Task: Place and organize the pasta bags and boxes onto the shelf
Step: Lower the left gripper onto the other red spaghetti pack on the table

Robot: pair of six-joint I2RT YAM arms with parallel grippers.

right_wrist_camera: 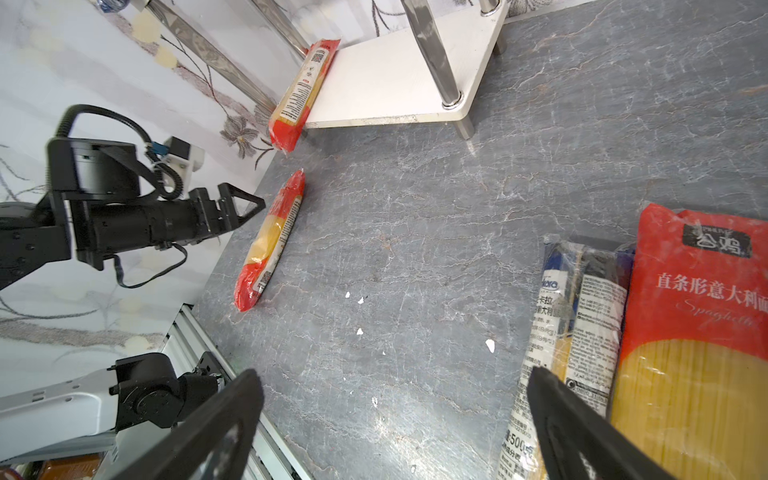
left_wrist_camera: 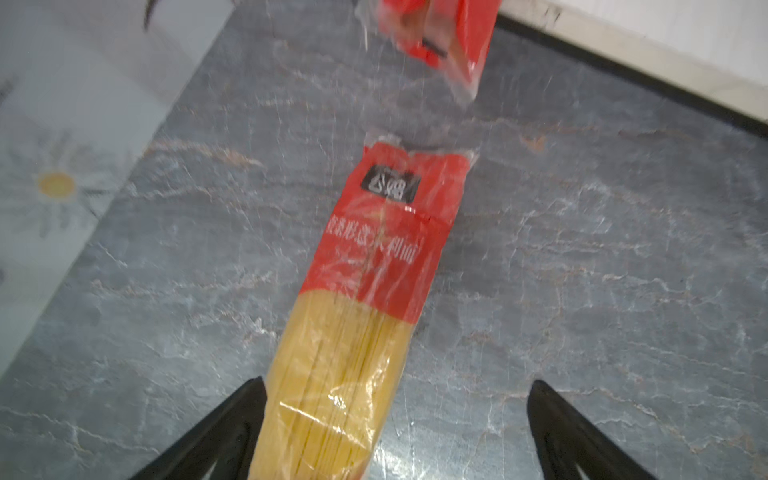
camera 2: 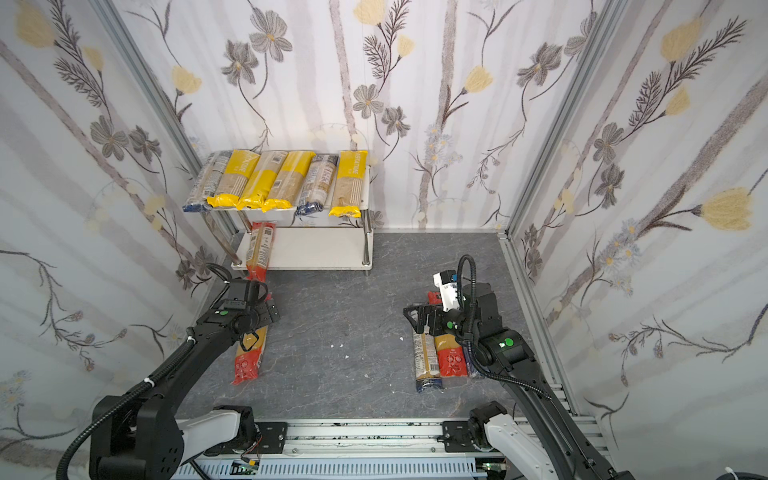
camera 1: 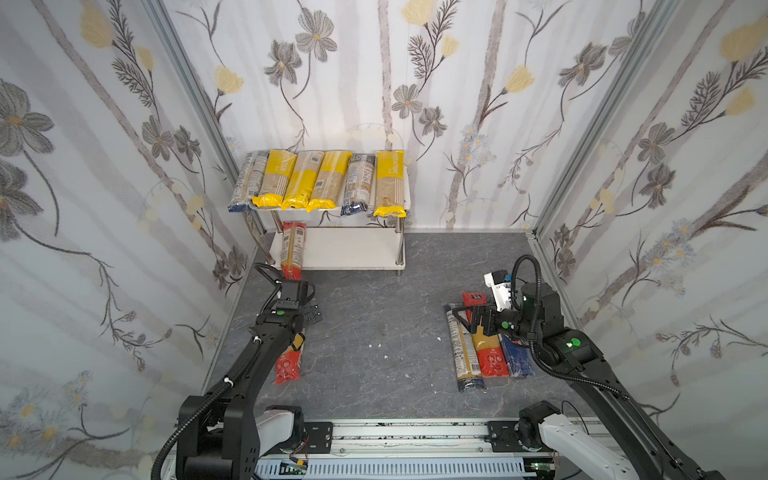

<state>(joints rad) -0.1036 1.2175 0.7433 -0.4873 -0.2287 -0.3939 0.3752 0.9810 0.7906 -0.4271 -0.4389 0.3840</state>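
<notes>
The shelf (camera 1: 349, 249) (camera 2: 316, 249) (right_wrist_camera: 395, 83) stands at the back left. Several pasta packs (camera 1: 320, 180) fill its top board. A red-ended pack (camera 1: 292, 249) (left_wrist_camera: 440, 37) lies on the lower board, sticking out in front. Another red-ended pack (camera 1: 289, 365) (left_wrist_camera: 365, 291) (right_wrist_camera: 270, 241) lies on the floor. My left gripper (camera 1: 312, 315) (left_wrist_camera: 398, 382) hangs open over it, the pack close by one finger. At the right lie a blue-ended pack (camera 1: 465, 361) (right_wrist_camera: 582, 299), a red pack (camera 1: 490, 357) (right_wrist_camera: 698, 332) and a dark blue pack (camera 1: 517, 361). My right gripper (camera 1: 467, 318) (right_wrist_camera: 394, 372) is open, one finger over the blue-ended pack.
Small white crumbs (camera 1: 376, 345) dot the grey floor between the arms. Flowered walls close in on the left, right and back. The arms' metal rail (camera 1: 415, 432) runs along the front edge.
</notes>
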